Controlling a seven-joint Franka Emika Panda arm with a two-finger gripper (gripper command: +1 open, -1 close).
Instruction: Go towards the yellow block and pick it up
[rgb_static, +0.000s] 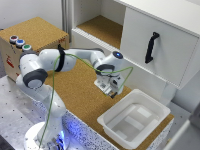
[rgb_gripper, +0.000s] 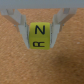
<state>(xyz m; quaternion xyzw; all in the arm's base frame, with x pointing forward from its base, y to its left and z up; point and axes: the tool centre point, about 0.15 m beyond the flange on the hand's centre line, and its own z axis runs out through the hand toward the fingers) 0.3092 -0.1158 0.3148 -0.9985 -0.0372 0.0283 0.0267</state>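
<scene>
In the wrist view, the yellow block (rgb_gripper: 40, 35), marked with black letters N and R, sits between my gripper's (rgb_gripper: 41, 44) two fingers (rgb_gripper: 22, 22) over the cork surface (rgb_gripper: 20, 65). The fingers press against its two sides. In the exterior view, the gripper (rgb_static: 112, 91) points down close to the cork tabletop (rgb_static: 75, 85), near the white bin. The block itself is hidden behind the hand in that view.
A white plastic bin (rgb_static: 134, 119) stands on the cork top at the exterior view's right, close to the gripper. A white cabinet with a black door handle (rgb_static: 151, 47) stands behind. A cork-topped box with coloured buttons (rgb_static: 20, 42) is at the left.
</scene>
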